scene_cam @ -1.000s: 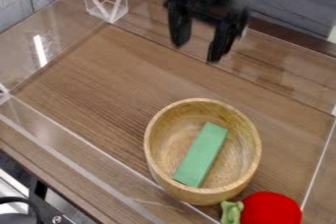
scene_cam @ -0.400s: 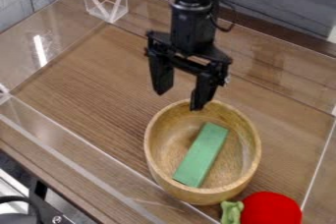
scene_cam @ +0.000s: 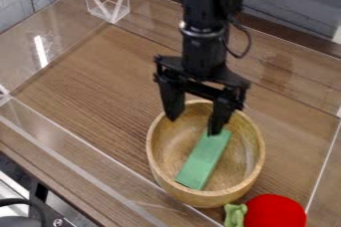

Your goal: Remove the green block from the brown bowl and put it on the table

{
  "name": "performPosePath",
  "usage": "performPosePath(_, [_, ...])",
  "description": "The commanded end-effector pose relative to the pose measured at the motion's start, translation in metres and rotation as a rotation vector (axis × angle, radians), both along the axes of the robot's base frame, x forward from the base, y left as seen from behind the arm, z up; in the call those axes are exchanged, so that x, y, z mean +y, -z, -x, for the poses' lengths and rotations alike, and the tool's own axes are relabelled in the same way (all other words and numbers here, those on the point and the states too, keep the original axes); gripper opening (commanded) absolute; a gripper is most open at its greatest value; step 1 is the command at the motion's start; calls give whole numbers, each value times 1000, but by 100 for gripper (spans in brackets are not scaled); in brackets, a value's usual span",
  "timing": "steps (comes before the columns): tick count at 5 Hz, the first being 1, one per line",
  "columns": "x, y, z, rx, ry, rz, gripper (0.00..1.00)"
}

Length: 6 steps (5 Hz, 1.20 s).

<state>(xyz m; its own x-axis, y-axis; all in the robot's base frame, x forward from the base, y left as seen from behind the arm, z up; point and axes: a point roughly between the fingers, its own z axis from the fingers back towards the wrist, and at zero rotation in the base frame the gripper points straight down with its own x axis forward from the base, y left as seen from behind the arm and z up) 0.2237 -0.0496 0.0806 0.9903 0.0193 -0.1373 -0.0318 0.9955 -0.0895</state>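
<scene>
While most of the view is filled by a wood-grain tabletop (scene_cam: 94,82), it is seen to be fenced by low clear acrylic walls (scene_cam: 60,136) along its edges, with a small clear bracket (scene_cam: 107,4) standing at about eleven o'clock. Beyond the far wall a dark brown edge can be made out, with pale wood planks at the upper left; little of the rest of the room is shown. A black robot arm (scene_cam: 206,12) is seen coming down from twelve o'clock, and its gripper (scene_cam: 200,113) is held pointing downward over the far rim of the brown bowl (scene_cam: 167,156), jaws spread wide with nothing between them. The bowl is placed at about five o'clock, and the green block (scene_cam: 202,160) is lying slantwise inside it, one finger just above its upper end. A red plush toy (scene_cam: 276,213) with a green leaf is seen beside the bowl at the lower right corner.
</scene>
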Motion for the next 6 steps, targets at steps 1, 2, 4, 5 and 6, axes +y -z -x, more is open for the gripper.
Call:
performPosePath(1, [-12,-2,1,-71,-14,20,100])
performPosePath(2, [-20,4,4,-97,-3,46,100])
performPosePath(4, [-33,-1,12,-117,67,81,100])
performPosePath(5, [-33,-12,12,-115,70,85,100])
performPosePath(6, [-32,-23,11,-120,71,90,100])
